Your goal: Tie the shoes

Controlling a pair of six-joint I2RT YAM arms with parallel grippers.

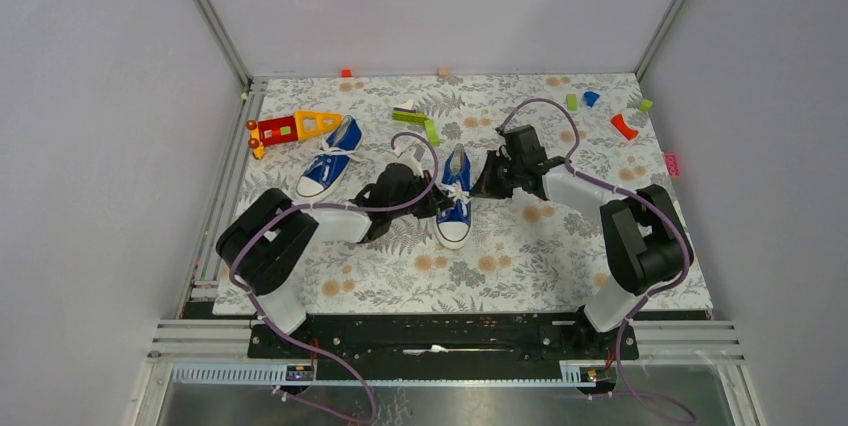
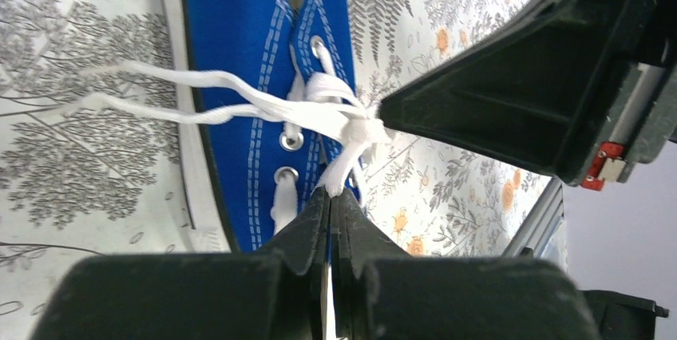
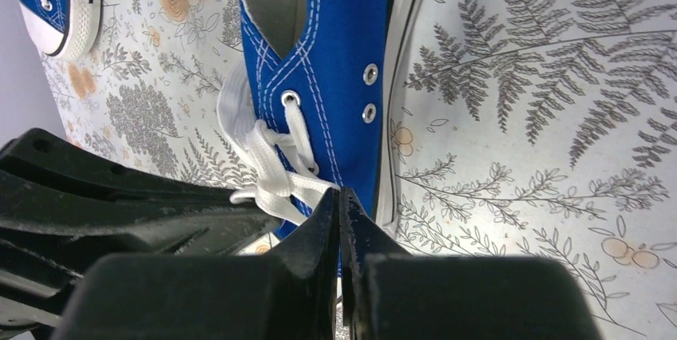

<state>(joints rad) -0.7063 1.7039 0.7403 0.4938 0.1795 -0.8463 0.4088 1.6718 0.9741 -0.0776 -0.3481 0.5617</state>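
We see two arms mounted on a black base rail point(image 1: 440, 338). The left arm point(image 1: 270, 246) stands at the rail's left end and the right arm point(image 1: 640, 236) at its right end. Both share one build: bulky black joint housings linked by smooth white shells. A thin purple cable point(image 1: 545, 101) loops along each arm and trails below the rail. The left gripper point(image 2: 331, 196) and right gripper point(image 3: 339, 196) have matte black, wedge-shaped fingers that taper to thin tips. The right gripper's body carries a small red tab point(image 2: 595, 175) beside a pale metal plate.
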